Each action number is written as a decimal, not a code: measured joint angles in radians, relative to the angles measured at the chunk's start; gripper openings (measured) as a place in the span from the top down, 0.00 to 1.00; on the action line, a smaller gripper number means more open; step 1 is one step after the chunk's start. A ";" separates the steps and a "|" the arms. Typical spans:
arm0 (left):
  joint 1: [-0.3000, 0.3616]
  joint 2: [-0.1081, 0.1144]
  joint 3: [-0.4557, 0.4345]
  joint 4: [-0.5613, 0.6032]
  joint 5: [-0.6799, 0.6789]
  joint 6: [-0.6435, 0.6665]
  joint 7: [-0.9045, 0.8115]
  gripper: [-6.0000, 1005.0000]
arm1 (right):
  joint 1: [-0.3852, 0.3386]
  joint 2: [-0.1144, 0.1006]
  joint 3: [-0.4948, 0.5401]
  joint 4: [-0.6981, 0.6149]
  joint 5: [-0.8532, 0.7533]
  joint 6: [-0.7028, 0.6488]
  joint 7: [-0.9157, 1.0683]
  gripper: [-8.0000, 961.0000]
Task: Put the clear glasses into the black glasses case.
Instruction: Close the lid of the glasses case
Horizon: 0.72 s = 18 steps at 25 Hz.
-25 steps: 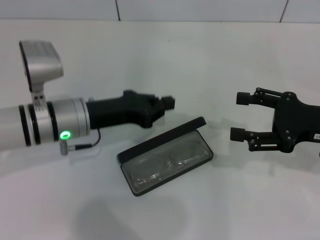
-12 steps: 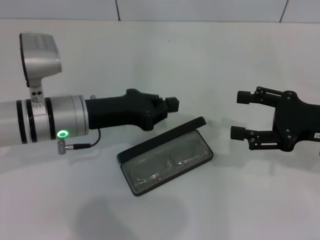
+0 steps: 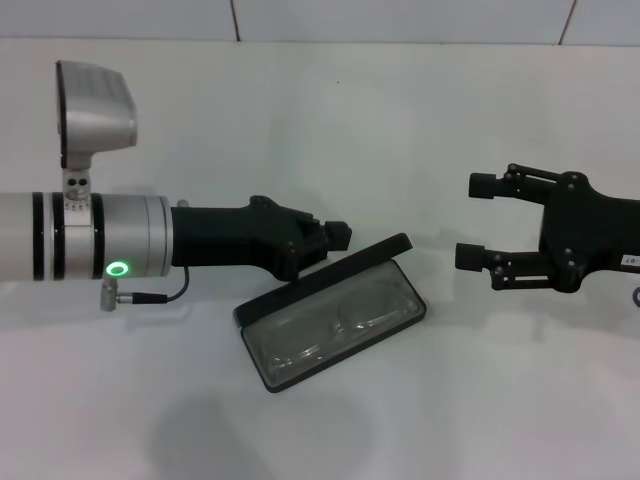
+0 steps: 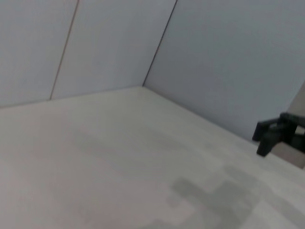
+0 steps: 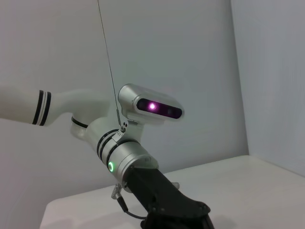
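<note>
Glasses (image 3: 335, 325) lie inside the open case (image 3: 300, 372); left gripper (image 3: 338, 236), fingers closed, sits by the lid, right gripper (image 3: 474, 222) parked open

My white table (image 3: 420, 120) carried just one object, the black glasses case (image 3: 335, 322), open near the middle, nearer its front edge than the back.

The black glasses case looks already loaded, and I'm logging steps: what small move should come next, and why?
Probably the left gripper should press the raised lid down. The clear plastic wraparound glasses already lie in the slim black hinged glasses case, whose lid stands open right beside that gripper. The right gripper hovers open, off to the side.
</note>
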 joint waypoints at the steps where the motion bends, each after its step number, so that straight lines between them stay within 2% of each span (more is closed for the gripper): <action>1: -0.002 0.000 0.000 0.001 0.015 0.000 -0.007 0.95 | 0.002 0.000 0.000 0.001 0.000 0.002 0.000 0.09; 14: 0.000 -0.006 0.000 -0.014 0.043 -0.003 -0.007 0.95 | 0.014 0.000 -0.003 0.006 -0.002 0.025 -0.013 0.09; 18: -0.004 -0.007 0.000 -0.064 0.036 -0.003 0.001 0.95 | 0.016 0.000 -0.002 0.006 -0.002 0.032 -0.013 0.09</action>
